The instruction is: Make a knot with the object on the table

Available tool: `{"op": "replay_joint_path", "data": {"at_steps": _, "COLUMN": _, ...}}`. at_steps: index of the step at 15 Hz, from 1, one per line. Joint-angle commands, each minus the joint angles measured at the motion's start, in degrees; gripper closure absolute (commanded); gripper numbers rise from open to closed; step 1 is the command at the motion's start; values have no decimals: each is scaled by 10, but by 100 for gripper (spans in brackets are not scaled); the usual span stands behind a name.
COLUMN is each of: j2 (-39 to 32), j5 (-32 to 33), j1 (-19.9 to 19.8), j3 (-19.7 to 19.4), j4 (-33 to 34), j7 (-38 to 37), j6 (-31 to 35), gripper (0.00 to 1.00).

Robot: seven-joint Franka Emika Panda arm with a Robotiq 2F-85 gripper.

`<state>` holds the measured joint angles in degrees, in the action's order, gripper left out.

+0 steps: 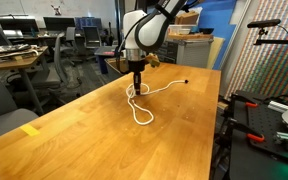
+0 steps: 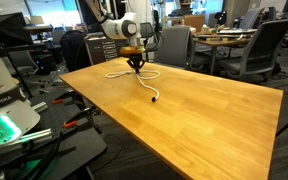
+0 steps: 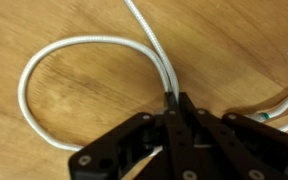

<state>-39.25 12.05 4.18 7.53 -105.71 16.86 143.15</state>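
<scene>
Cord [image 3: 79, 43] on table [image 1: 84, 135], curled in a loop just beside gripper [image 3: 171, 100]. Two strands run together into the fingertips. Jaws nearly together, pinching the cord. In an exterior view, the cord's free end [image 2: 156, 98] trails across the wood.

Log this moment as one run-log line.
phase: grasp | hand: shut on cord where loop strands meet | cord: looped on table | knot: none visible

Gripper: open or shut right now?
Shut on the cord. In the wrist view the gripper has its fingers nearly together, and the looped cord runs straight in between their tips.
</scene>
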Motion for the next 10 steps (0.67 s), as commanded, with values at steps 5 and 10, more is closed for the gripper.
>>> {"op": "replay_joint_path", "data": {"at_steps": 5, "j2": 134, "j5": 42, "j1": -13, "j3": -85, "j4": -65, "j7": -60, "j6": 58, "gripper": 94}}
{"op": "replay_joint_path", "data": {"at_steps": 10, "j2": 261, "j5": -23, "j1": -67, "j3": -94, "j4": -114, "j7": -76, "j6": 58, "gripper": 92}}
